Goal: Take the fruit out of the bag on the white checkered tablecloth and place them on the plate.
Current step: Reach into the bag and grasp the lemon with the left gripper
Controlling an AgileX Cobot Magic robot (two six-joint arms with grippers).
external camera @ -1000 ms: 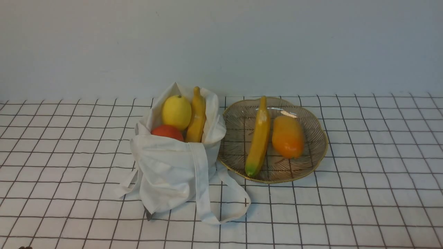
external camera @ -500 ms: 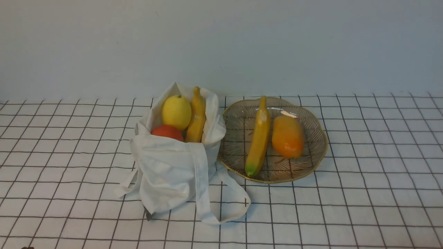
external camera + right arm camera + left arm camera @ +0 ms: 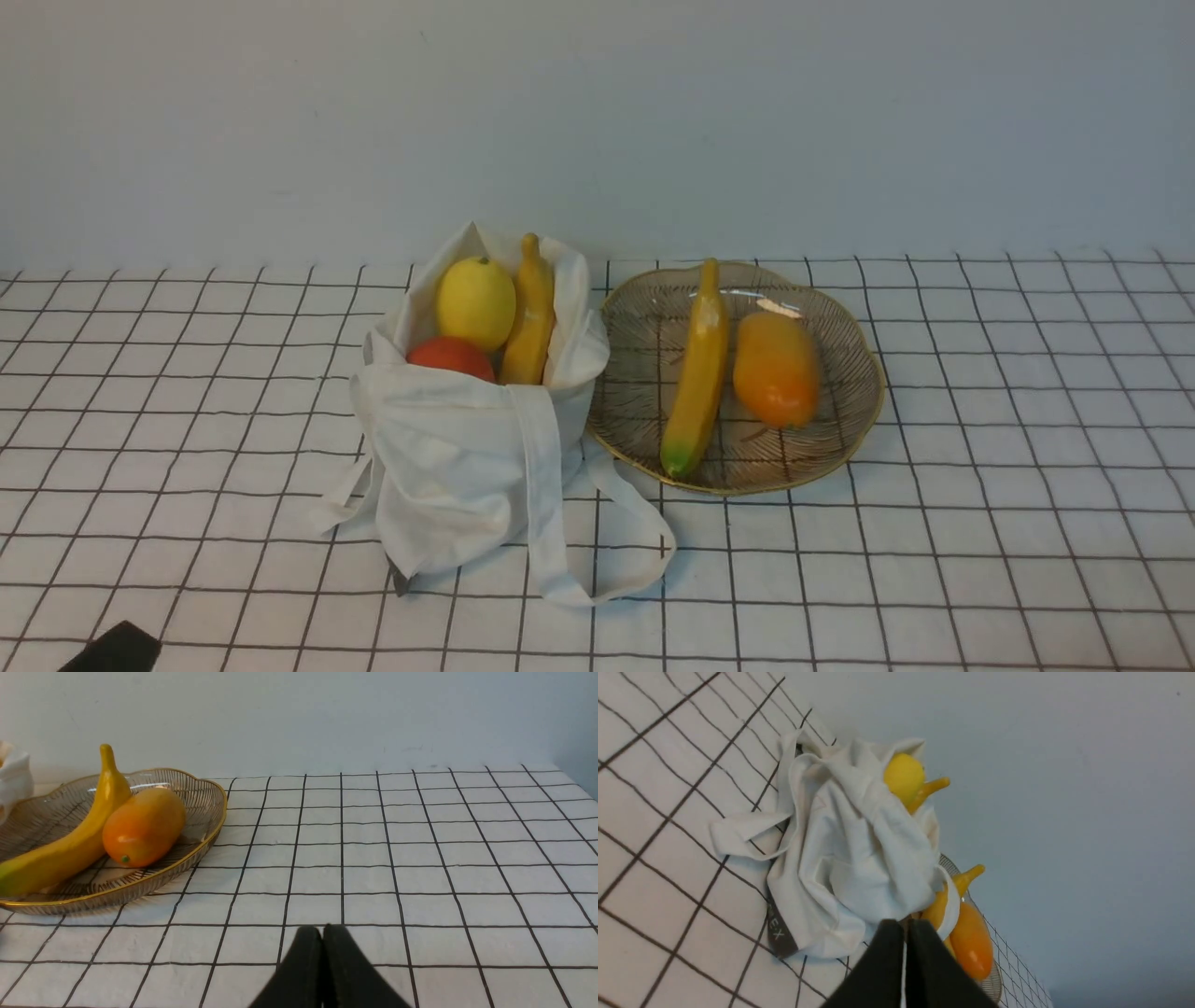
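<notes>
A white checkered tablecloth [image 3: 980, 467] carries the off-white cloth bag [image 3: 457, 467], just beside the gold-rimmed ribbed plate [image 3: 840, 345], holding an oval yellow lemon [image 3: 476, 303], round red-orange fruit [image 3: 450, 357] and stubby yellow banana [image 3: 530, 317]. The left tool [image 3: 906, 927] and right tool [image 3: 322, 931] are pinched together, empty.

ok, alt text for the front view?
An open off-white bag on a white checkered tablecloth holds a lemon, a red-orange fruit and a stubby banana. To its right, a gold-rimmed plate holds a green-tipped banana and a mango. A dark tip of the left arm shows bottom left.
</notes>
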